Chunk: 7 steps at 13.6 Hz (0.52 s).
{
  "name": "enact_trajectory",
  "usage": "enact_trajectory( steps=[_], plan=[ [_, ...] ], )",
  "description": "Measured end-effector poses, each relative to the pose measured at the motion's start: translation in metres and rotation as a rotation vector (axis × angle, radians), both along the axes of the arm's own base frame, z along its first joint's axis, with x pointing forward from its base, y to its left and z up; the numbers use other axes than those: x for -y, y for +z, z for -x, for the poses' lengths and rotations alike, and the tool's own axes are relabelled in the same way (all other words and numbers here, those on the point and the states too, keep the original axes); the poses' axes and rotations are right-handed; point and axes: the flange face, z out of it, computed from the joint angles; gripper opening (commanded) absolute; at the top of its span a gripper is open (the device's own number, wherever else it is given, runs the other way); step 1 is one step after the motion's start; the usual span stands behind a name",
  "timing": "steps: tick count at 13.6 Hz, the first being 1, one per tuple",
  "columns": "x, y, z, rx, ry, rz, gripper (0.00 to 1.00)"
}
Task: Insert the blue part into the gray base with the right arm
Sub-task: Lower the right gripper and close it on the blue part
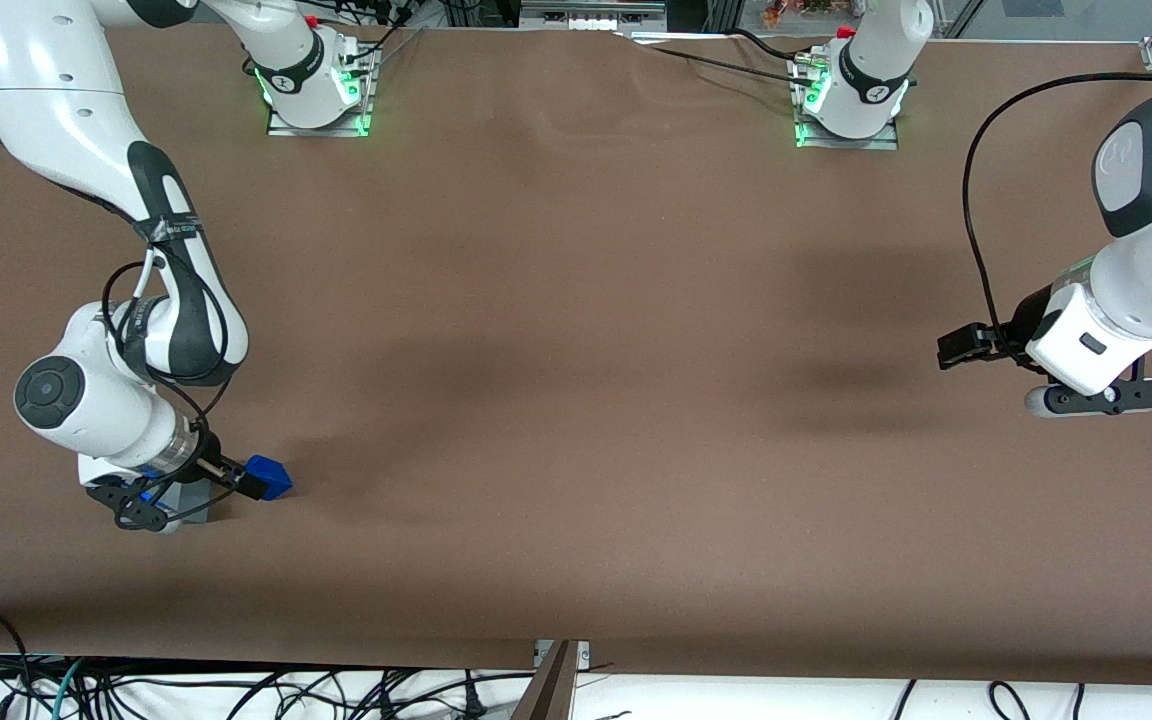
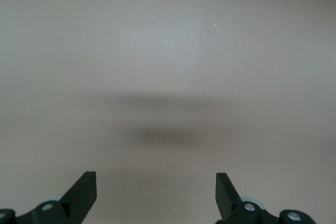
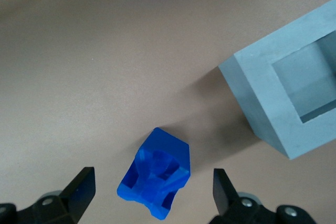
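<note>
The blue part [image 1: 271, 477] lies on the brown table toward the working arm's end, close beside the gray base [image 1: 198, 503], which my wrist mostly hides in the front view. My right arm's gripper [image 1: 241, 482] is low over the table, open, with the blue part below its fingers and touching neither. In the right wrist view the fingers appear on either side of the blue part [image 3: 157, 179], with a gap on each side. The gray base [image 3: 273, 98] stands apart from the blue part with its square recess facing up and nothing in it.
The two arm bases [image 1: 316, 90] [image 1: 851, 100] are bolted at the table edge farthest from the front camera. The table's front edge [image 1: 576, 665] has cables hanging below it. The parked arm [image 1: 1106, 340] is at the table's other end.
</note>
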Motion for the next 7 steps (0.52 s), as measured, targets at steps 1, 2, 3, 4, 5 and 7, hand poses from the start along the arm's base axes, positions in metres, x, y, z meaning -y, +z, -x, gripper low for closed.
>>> enact_trajectory(
  steps=[1, 2, 3, 4, 5, 7],
  plan=[
    [0.000, -0.004, 0.000, -0.001, -0.007, -0.001, 0.99],
    [0.000, -0.008, 0.000, -0.005, -0.012, -0.002, 0.99],
    [0.000, -0.011, 0.000, -0.006, -0.019, -0.002, 0.99],
    [0.000, -0.013, 0.000, -0.001, -0.029, -0.004, 0.99],
    [0.000, -0.015, -0.001, 0.003, -0.037, -0.005, 0.99],
    [0.000, -0.019, -0.001, 0.004, -0.048, -0.007, 0.91]
  ],
)
